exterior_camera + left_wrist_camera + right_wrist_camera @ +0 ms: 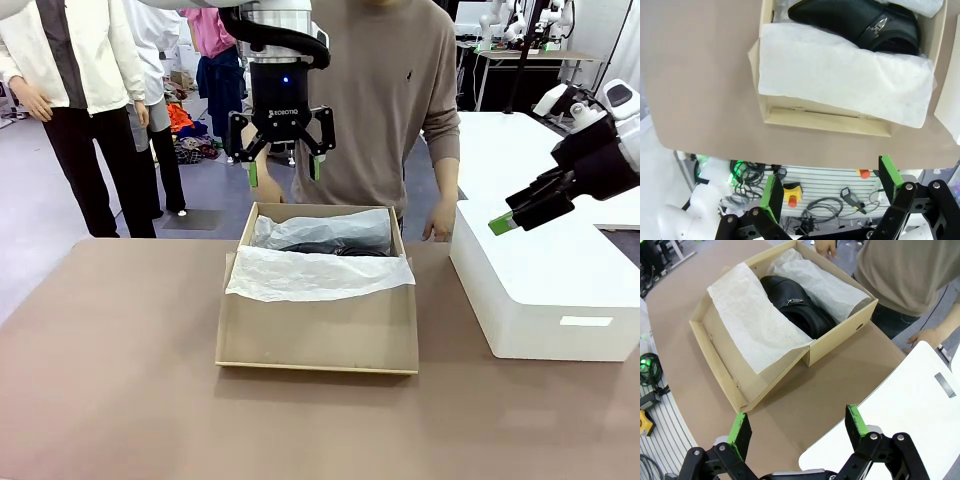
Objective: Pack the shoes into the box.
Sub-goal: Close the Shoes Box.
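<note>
One black shoe point(790, 305), buckle uppermost, lay inside the box point(840, 337) near the upper centre of the right wrist view. Whether its partner lay beside or beneath it could not be determined, because the tissue paper point(755, 325) covered much of the interior. In the front view, the shoes point(345, 246) showed as a dark strip between two folds of tissue at frame centre.

The tissue draped over the near rim and over the far side, leaving the middle uncovered. The flap lid point(320, 335) stood open on the near side of the box, toward the bottom of the frame.

Status assessment: loading appeared largely complete. Steps probably outstanding were folding the tissue over the footwear and closing the lid.

The left tool point(284, 172) hovered above the far rim of the box, upper centre of the frame, jaws wide and holding nothing. The right tool point(515, 215) hung over the white box point(540, 300) at the right edge, jaws likewise wide and unloaded.

A person stood at the far side of the table point(110, 380), with one hand point(438, 225) lowered between the two boxes.
</note>
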`<state>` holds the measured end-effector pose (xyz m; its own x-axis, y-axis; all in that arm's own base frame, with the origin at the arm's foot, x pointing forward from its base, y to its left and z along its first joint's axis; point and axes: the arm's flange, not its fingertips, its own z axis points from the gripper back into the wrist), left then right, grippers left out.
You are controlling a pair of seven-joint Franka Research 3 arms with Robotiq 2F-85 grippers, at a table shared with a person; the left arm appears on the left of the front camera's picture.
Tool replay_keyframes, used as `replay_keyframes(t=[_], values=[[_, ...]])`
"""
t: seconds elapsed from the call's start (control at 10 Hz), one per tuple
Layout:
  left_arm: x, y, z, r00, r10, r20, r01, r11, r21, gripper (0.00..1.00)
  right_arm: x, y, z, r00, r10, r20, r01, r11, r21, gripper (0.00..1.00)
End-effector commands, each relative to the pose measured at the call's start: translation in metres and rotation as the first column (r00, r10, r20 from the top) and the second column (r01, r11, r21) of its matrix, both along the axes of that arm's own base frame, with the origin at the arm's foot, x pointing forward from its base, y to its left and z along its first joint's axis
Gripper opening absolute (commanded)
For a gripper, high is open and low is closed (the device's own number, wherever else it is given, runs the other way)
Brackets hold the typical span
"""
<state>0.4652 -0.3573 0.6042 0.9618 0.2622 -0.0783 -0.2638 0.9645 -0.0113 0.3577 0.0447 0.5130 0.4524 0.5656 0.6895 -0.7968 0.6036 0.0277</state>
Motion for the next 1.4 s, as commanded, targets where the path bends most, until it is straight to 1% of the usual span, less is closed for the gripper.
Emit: replay_keyframes(t=[0.0,0.5,0.6,0.7,0.8,0.9,1.0,1.1,1.2,1.3], values=[[-0.001,-0.001,0.003,1.000,0.020,0.004,-0.020,1.000,-0.011,1.00,0.003,-0.002,-0.001,1.000,0.024,0.017,-0.024,1.000,0.019,1.00],[-0.001,-0.001,0.003,1.000,0.020,0.004,-0.020,1.000,-0.011,1.00,0.003,-0.002,-0.001,1.000,0.024,0.017,-0.024,1.000,0.019,1.00],[0.002,-0.001,0.002,1.000,0.007,0.005,-0.007,1.000,-0.006,1.00,0.003,-0.002,-0.001,1.000,0.024,0.017,-0.024,1.000,0.019,1.00],[-0.009,0.008,0.010,0.993,-0.112,0.038,0.110,0.993,0.050,1.00,0.003,-0.002,-0.001,1.000,0.024,0.017,-0.024,1.000,0.019,1.00],[-0.018,0.026,0.019,0.975,-0.216,0.055,0.210,0.973,0.095,1.00,0.003,-0.002,-0.001,1.000,0.024,0.017,-0.024,1.000,0.019,1.00],[-0.026,0.043,0.027,0.959,-0.280,0.035,0.273,0.952,0.138,1.00,0.003,-0.002,-0.001,1.000,0.024,0.017,-0.024,1.000,0.019,1.00],[-0.038,0.062,0.035,0.920,-0.392,0.024,0.381,0.907,0.180,1.00,0.003,-0.002,-0.001,1.000,0.024,0.017,-0.024,1.000,0.019,1.00],[-0.048,0.082,0.042,0.875,-0.483,0.041,0.469,0.865,0.177,1.00,0.003,-0.002,-0.001,1.000,0.024,0.017,-0.024,1.000,0.019,1.00],[-0.055,0.104,0.047,0.837,-0.546,0.039,0.535,0.830,0.155,1.00,0.003,-0.002,-0.001,1.000,0.024,0.017,-0.024,1.000,0.019,1.00],[-0.061,0.126,0.050,0.791,-0.610,0.042,0.600,0.788,0.140,1.00,0.003,-0.002,-0.001,1.000,0.024,0.017,-0.024,1.000,0.019,1.00]])
